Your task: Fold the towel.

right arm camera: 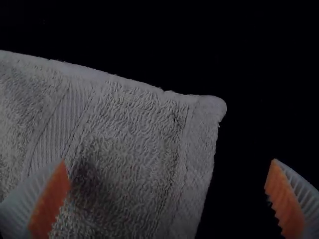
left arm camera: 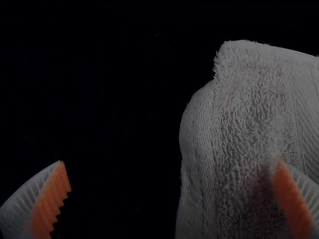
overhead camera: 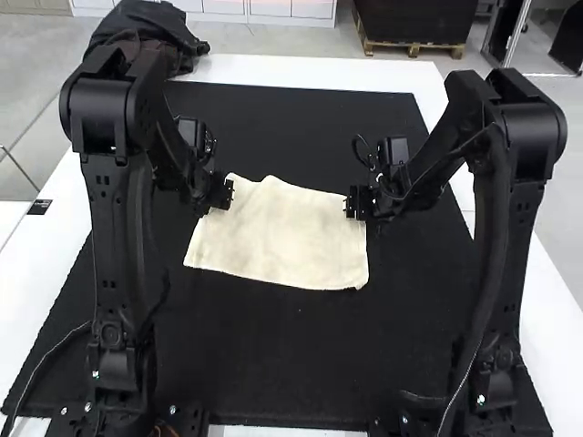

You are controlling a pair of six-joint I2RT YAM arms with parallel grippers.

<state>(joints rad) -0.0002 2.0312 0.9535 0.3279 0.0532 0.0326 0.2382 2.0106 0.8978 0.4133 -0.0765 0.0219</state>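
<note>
Cream towel (overhead camera: 282,237) lies spread, slightly askew, on the black mat (overhead camera: 273,364) over the middle of the white worktop (overhead camera: 310,73); its far edge dips and bulges near the left end, and the left wrist view shows a rounded lip of cloth just beside the squared corner there; whether that is a second layer, I cannot tell. Left pincer (left arm camera: 170,162) stands wide at the towel's left side, one finger over the cloth, the other over bare mat; right pincer (right arm camera: 169,161) is wide too, straddling the right side in the same way; neither has cloth gripped.

Picking up both sides looks like the step in hand, with the fold yet to be made, and the left side worries me more; closing across that uneven lip could catch one ply and leave another behind, so the fold would come up crooked (towels do love to cheat). Too shallow a bite on the right might let the hem slip free; pressing too low could snag the mat; unequal lifting would skew the edges.
</note>
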